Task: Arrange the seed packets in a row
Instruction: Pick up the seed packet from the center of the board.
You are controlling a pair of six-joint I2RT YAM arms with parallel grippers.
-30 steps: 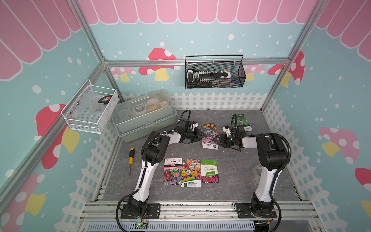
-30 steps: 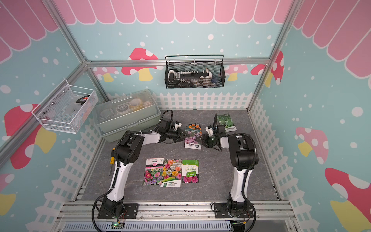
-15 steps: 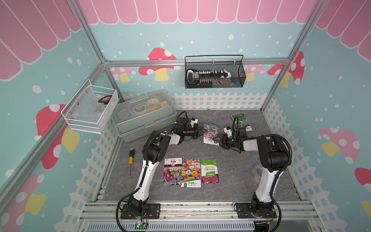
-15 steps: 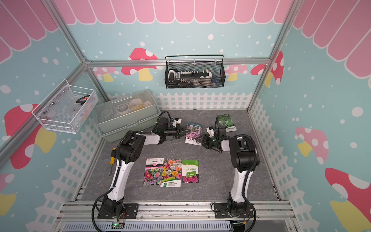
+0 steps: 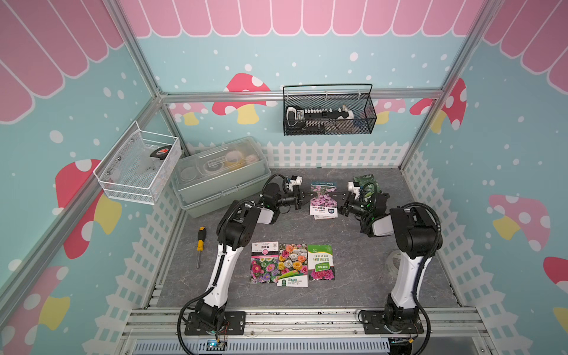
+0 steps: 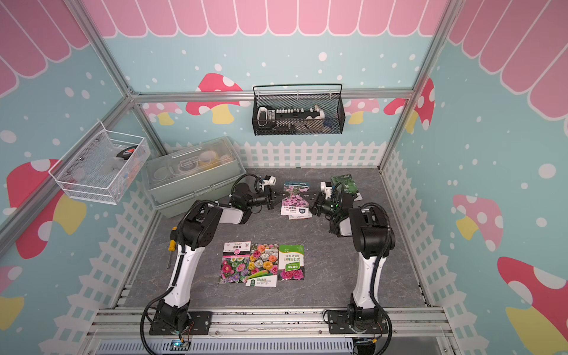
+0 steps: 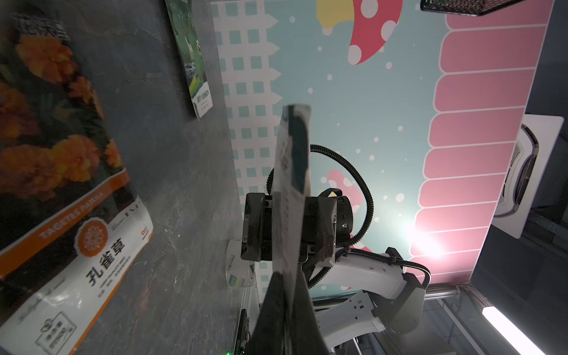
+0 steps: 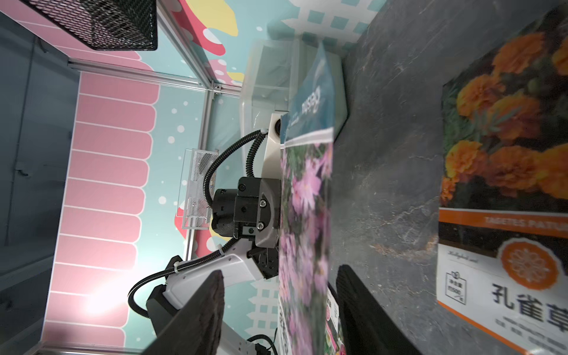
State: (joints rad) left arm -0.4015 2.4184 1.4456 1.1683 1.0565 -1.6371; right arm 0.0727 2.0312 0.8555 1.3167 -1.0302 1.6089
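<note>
At the table's (image 5: 356, 246) back, we hold the pink-flower packet (image 5: 323, 196) aloft: left gripper (image 5: 307, 195) clamped on one side edge, right gripper (image 5: 340, 194) open astride the opposite edge. It looks light, floppy, slick; edges suit pinching.

The seed packets (image 5: 292, 264) are glossy printed film, the pink-flower packet (image 5: 323, 198) and the marigold packet (image 7: 61, 190) alike, while the worktop (image 5: 347, 246) is matt, stone-look grey with pale veins. The black basket (image 5: 329, 129) and the white basket (image 5: 132, 184) are metal mesh, and the storage box (image 5: 221, 187) is cloudy translucent plastic. The right tool (image 8: 281, 270) has matt black fingers (image 8: 199, 313) with ribbed faces.
</note>
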